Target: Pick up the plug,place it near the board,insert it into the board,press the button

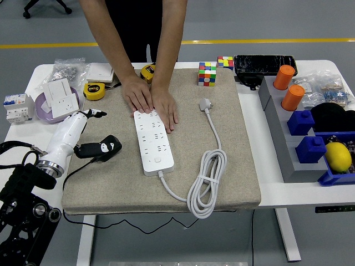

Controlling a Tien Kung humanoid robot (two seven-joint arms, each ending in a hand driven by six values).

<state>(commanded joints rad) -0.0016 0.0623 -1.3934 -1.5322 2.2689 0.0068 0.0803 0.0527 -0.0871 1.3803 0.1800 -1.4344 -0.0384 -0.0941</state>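
Left hand (94, 113) fingers indistinct, small.

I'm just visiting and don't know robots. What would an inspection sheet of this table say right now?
Surface: white table with a beige mat over its middle.
Job's things: white power strip lies on the mat; the black plug lies loose by the left hand, not inserted.
Clutter: tape measures, puzzle cubes, orange cylinders, blue blocks, a yellow ball, bags of parts.
Hands: left hand rests at the mat's left edge beside the black plug; right hand, nothing seen.
Cables: white cord coiled near the mat's front edge.
Surroundings: a person's hands press on the strip's far end; grey floor with a yellow line.
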